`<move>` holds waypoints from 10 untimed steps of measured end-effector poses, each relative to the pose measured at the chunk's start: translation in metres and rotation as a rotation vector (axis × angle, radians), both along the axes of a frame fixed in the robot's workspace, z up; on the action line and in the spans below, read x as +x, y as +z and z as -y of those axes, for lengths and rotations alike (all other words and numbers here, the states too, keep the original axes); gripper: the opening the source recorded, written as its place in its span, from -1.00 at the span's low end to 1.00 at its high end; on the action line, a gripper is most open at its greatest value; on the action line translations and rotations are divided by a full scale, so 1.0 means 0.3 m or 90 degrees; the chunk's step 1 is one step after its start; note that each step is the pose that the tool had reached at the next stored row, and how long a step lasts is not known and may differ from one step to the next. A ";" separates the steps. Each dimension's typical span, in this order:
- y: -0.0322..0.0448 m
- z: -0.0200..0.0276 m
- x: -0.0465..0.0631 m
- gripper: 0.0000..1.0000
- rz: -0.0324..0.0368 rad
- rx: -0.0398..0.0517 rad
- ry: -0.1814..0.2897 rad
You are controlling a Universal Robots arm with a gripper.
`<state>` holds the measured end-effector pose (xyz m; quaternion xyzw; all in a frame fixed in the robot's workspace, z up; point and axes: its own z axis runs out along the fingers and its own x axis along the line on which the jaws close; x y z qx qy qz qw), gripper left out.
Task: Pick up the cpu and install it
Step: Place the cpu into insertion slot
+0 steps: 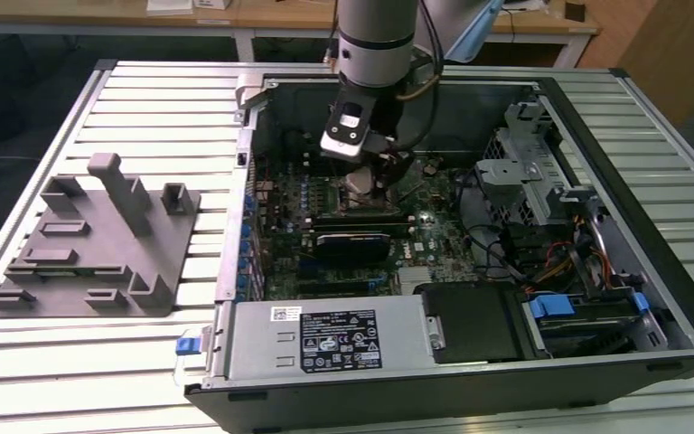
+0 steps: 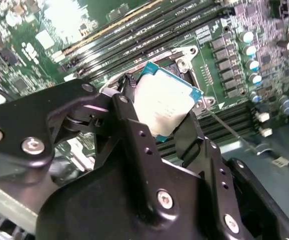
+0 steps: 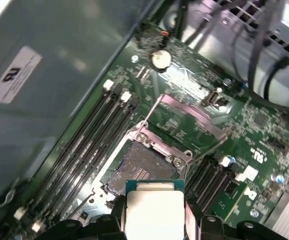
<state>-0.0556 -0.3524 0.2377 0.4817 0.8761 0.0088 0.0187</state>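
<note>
The fingers [image 2: 134, 130] clamp the cpu [image 2: 167, 102] over the open socket [image 3: 139, 170], with the raised retention plate [image 3: 184, 120] and memory slots [image 3: 92, 137] alongside.

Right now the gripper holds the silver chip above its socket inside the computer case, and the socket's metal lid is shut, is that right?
Not quite. The metal lid is swung open, not shut; the first wrist view shows the bare socket beside it. The rest stands: the gripper holds the cpu above that socket, inside the computer case.

The arm [image 1: 375, 41] reaches straight down, its gripper [image 1: 363, 181] clamped on the cpu [image 2: 165, 104].
</note>
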 end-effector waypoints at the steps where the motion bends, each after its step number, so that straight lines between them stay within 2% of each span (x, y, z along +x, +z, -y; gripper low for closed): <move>1: 0.000 0.000 0.000 0.09 -0.0001 0.0000 -0.011; 10: -0.004 0.000 0.000 0.09 0.0000 0.0000 -0.116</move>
